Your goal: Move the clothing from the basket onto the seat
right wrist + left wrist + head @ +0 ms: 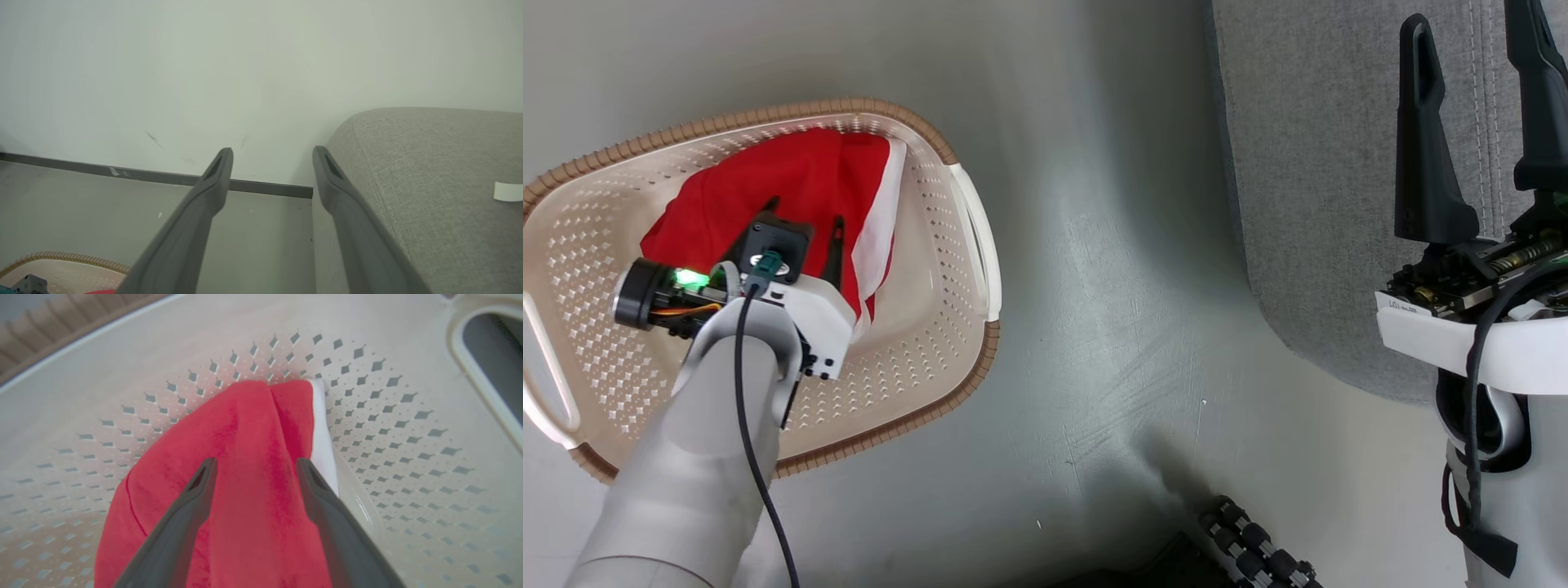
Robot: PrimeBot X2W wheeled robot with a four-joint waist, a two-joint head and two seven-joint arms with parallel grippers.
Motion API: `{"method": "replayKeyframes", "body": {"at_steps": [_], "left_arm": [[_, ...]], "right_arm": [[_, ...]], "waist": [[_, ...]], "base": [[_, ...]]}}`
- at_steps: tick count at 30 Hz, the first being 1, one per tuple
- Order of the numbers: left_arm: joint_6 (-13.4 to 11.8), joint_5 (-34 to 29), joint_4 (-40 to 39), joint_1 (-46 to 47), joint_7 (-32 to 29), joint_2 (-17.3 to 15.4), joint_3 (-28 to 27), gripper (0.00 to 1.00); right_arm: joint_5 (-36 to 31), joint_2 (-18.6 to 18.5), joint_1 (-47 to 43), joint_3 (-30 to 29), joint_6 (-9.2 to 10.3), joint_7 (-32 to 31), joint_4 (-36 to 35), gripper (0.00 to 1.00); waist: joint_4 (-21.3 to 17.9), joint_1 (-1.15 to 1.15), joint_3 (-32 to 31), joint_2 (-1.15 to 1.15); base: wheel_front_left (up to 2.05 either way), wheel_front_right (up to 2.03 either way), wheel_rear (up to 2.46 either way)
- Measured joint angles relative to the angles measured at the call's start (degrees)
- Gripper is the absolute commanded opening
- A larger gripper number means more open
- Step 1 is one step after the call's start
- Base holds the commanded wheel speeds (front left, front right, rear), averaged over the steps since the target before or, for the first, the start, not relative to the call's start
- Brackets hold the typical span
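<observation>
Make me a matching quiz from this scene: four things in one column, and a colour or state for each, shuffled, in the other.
Column one:
1. clothing
2. basket
3. sofa
4. right gripper

Column two:
A. grey fabric
B. open, holding nothing
C. red with white trim
D. cream, perforated

Pairs: 1-C, 2-D, 3-A, 4-B

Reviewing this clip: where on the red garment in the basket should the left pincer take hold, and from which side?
Probably the raised fold down the middle of the red garment, taken from above: the open left pincer straddles it. The white trim lies close against the basket wall, harder to reach.
</observation>
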State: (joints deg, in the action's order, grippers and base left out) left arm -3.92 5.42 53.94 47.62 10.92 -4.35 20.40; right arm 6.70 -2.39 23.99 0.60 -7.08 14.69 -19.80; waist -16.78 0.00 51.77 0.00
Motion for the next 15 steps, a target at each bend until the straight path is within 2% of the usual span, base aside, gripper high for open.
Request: {"method": "replayKeyframes", "body": {"at_steps": [9,10,12,14,15], "left_arm": [[-1.05,0.01,3.22,2.65,0.37,-1.22,-1.15,1.00],[-1.04,0.01,3.54,2.77,0.55,-1.16,-1.14,0.97],[-0.98,0.02,4.14,3.05,0.59,-0.93,-1.13,0.45],[-0.97,0.02,4.53,3.60,0.77,-0.71,-1.10,0.00],[-0.97,0.02,4.60,3.84,0.78,-0.64,-1.08,0.00]], "right_arm": [[0.41,0.00,1.36,-0.03,0.00,0.00,-0.07,1.00],[0.41,0.00,1.41,-0.05,0.00,0.00,-0.07,1.00],[0.41,0.00,1.64,-0.11,0.00,0.00,-0.05,1.00],[0.41,0.00,2.23,-0.21,0.00,0.00,-0.04,1.00],[0.40,0.00,2.38,-0.25,0.00,0.00,-0.04,1.00]], "waist": [[-0.56,0.00,2.28,0.00],[-0.60,0.00,2.44,0.00],[-0.65,0.00,2.73,0.00],[-0.67,0.00,2.97,0.00],[-0.67,0.00,3.06,0.00]], "base": [[0.00,0.00,0.00],[0.00,0.00,0.00],[0.00,0.00,0.00],[0.00,0.00,0.00],[0.00,0.00,0.00]]}}
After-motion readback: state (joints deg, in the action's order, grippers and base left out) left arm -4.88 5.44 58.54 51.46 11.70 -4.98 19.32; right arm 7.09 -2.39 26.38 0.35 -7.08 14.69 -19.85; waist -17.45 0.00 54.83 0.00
